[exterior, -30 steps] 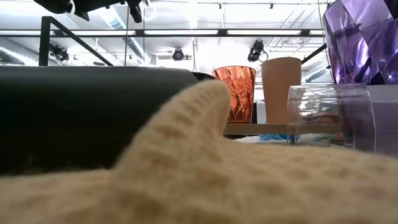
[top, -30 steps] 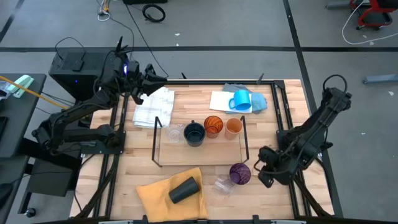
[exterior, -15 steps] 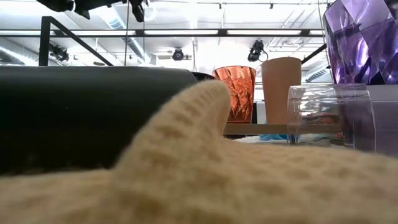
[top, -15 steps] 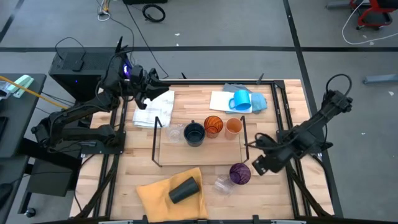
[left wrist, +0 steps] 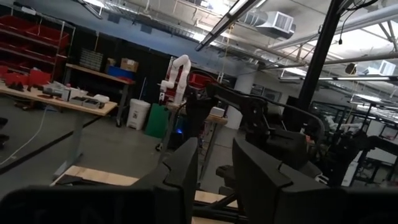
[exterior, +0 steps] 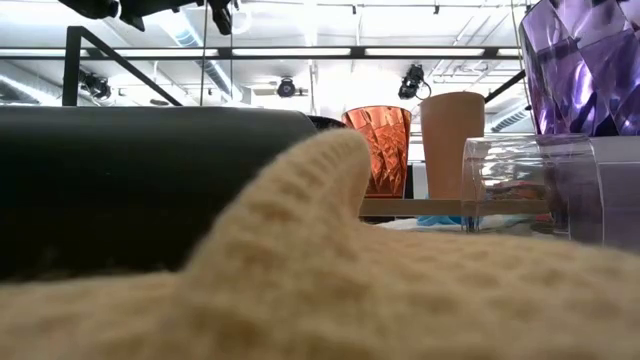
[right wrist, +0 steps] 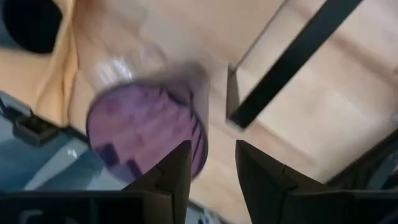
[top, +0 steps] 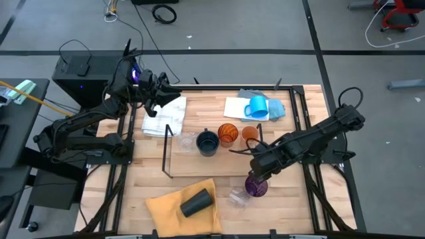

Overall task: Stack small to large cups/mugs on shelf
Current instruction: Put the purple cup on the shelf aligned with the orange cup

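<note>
The left claw (top: 174,84) hangs above the counter's (top: 292,206) far left edge, over a white folded cloth (top: 163,113). The left wrist view shows its fingers (left wrist: 180,174) parted by a narrow gap with nothing between them, aimed at the room.

A yellow cloth (top: 174,207) lies at the near edge with a black cup (top: 194,202) on its side on top. The low view shows this cloth (exterior: 330,280) and cup (exterior: 120,180) close up.

The shelf (top: 212,159) sits mid-counter. Along its far edge stand a small clear glass (top: 186,141), a dark navy mug (top: 208,142), a faceted orange cup (top: 227,133) and a plain orange cup (top: 249,134). The low view clearly reveals the facets on the orange cup (exterior: 380,145).

Beyond the shelf, a bright blue mug (top: 257,107) rests on cloths.

The right claw (top: 255,172) hovers just above the purple cup (top: 255,186), which stands on the counter off the shelf's near right corner, beside a toppled clear glass (top: 237,196). The right wrist view shows the fingers (right wrist: 177,171) slightly apart, the purple cup (right wrist: 146,127) below them, ungripped.

No legible writing or brand marks appear.
</note>
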Motion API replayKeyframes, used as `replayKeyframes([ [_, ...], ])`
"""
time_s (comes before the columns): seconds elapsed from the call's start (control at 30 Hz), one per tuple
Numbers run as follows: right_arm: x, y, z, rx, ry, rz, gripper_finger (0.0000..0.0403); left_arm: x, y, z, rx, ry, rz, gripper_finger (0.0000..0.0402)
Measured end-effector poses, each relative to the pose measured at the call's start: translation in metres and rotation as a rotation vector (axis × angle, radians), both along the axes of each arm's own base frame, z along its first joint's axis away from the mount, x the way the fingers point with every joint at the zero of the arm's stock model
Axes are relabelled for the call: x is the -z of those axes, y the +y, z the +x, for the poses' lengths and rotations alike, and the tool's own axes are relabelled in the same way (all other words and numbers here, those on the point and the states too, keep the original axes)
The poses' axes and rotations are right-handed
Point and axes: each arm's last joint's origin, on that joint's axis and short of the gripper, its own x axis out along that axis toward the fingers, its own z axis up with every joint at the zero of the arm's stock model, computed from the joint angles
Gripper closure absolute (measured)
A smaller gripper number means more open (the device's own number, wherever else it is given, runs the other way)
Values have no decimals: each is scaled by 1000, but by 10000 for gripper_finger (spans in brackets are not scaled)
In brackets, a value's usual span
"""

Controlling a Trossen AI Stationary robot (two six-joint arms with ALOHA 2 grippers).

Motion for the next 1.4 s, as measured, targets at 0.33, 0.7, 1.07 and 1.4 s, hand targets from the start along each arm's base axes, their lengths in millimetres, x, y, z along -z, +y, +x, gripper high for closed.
replayKeyframes([
  [0.33, 3, 3, 3, 39, 30, 33, 270, 1, 0, 0, -6, 5, 22, 294],
  [0.7, 15, 8, 12, 44, 59, 21, 270, 1, 0, 0, -10, 3, 39, 294],
  [1.07, 30, 10, 14, 45, 107, 3, 270, 0, 0, 0, -11, 1, 40, 294],
  [1.4, 43, 11, 15, 57, 102, 16, 273, 0, 0, 0, -11, 1, 39, 294],
])
